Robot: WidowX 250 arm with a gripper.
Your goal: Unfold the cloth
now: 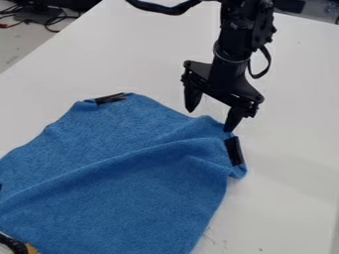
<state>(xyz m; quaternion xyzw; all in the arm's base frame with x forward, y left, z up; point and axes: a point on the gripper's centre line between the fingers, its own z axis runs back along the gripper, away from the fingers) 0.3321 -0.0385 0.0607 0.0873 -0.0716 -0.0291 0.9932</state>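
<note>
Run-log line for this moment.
blue cloth: mostly spread, diagonal ridge | pincer: open, near right-hand black strip | unfolding: apparently unfinished

Cloth (132, 168) on table (291, 149), below tool (212, 119)

The fixed camera is looking down at a slant from above the tabletop (152, 49), is facing its far edge, and is sitting near enough that the view's left and bottom borders are cropping the cloth (126, 173).

The black arm (233, 37) has round bolts (273, 29) and a looped cable (269, 60).
</note>
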